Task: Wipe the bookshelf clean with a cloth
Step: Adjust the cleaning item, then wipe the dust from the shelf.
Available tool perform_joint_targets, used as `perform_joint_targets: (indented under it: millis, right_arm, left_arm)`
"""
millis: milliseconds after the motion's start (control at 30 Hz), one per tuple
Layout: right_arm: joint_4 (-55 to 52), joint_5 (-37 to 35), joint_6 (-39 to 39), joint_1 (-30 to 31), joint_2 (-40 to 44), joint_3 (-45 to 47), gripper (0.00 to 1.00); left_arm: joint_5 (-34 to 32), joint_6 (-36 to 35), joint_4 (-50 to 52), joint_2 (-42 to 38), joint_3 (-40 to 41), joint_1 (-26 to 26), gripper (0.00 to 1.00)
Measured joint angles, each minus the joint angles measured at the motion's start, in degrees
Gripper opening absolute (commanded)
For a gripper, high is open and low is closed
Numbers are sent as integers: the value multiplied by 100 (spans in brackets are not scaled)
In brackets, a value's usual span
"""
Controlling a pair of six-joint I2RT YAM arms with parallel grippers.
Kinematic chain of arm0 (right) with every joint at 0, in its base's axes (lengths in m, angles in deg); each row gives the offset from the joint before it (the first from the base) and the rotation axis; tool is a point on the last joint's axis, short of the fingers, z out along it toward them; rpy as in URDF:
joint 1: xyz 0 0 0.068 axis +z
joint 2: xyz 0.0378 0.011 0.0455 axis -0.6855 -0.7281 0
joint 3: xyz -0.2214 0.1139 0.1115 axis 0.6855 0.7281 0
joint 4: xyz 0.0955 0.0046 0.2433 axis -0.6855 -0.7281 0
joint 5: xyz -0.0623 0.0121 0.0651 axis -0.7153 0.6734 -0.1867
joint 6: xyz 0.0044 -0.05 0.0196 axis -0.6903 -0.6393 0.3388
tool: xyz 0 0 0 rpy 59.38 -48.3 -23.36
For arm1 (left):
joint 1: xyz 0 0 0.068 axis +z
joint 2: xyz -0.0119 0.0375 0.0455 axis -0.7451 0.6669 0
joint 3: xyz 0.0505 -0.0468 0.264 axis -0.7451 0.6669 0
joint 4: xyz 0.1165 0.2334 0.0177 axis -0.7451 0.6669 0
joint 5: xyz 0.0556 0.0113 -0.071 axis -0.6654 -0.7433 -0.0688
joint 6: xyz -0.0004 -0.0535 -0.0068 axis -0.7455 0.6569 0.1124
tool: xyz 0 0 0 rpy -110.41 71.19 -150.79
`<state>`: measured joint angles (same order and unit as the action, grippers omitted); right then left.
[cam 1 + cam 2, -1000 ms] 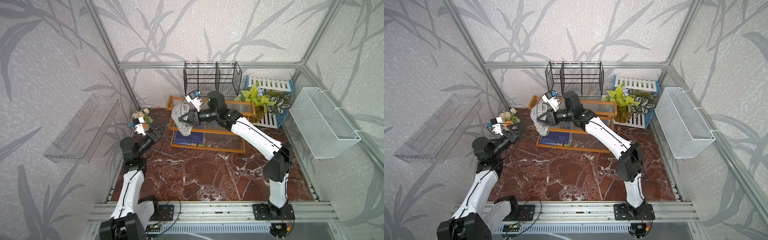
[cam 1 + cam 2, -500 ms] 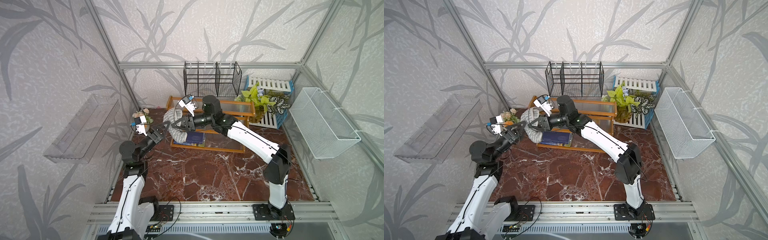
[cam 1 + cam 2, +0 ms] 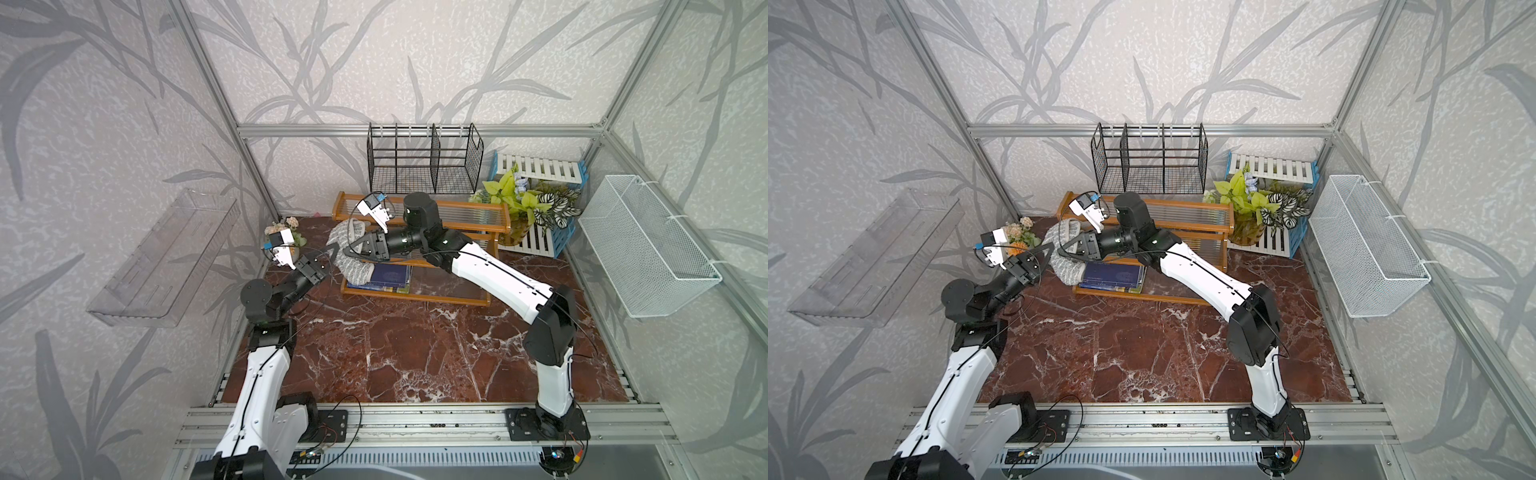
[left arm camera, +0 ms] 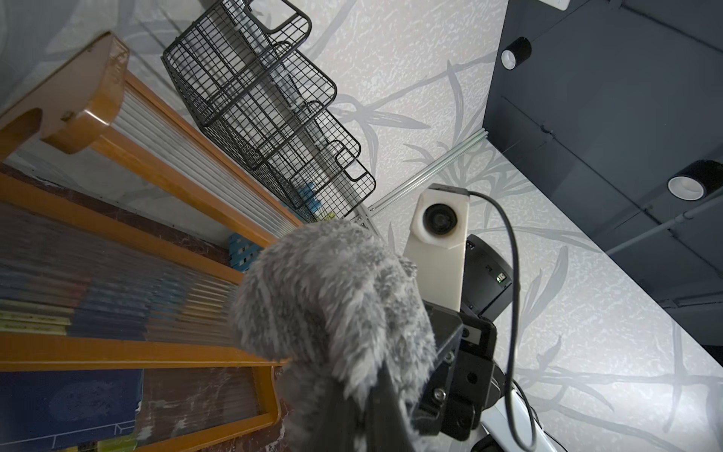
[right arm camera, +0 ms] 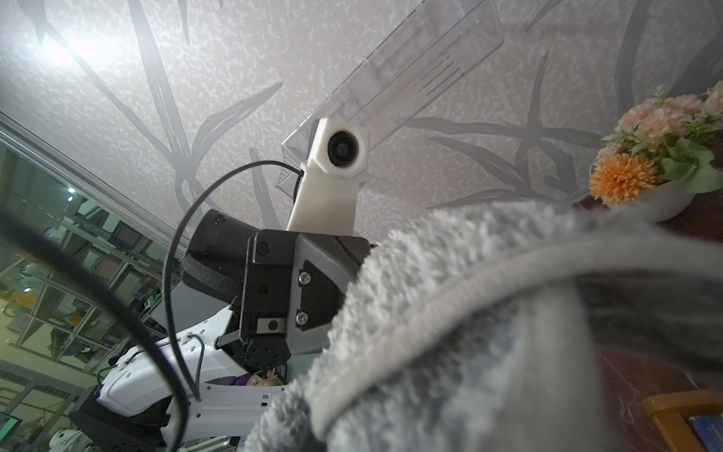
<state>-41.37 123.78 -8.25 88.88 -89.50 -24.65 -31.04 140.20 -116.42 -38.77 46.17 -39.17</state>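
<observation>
Fingers of my left gripper [image 3: 333,249] are shut tight on the cloth [image 3: 357,272]. My right gripper [image 3: 347,252] pinches the same grey cloth too, tip to tip with the left one. The cloth hangs at the left end of the bookshelf [image 3: 419,296], near the back left corner of the table [image 3: 415,345].

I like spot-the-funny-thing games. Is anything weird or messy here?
Only one thing: the cloth is bunched up at the end of the bookshelf, pinched by both the left gripper and the right gripper at once, not spread on a board. Nothing looks spilled or broken.
</observation>
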Motion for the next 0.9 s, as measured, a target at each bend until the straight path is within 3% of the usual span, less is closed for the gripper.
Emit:
perform_joint_targets:
  millis: [333,633,900]
  right_arm:
    - [-511,-247,-407,-31,7,63,41]
    - [-946,-704,-664,-479,841,1099,45]
    - [-1084,-1156,-874,-1029,2332,2122,45]
  left_arm:
    - [-76,-262,310,177,0,146,0]
    - [-247,-535,625,863,-459,826,0]
    - [-625,-1384,1176,2072,-1950,992,0]
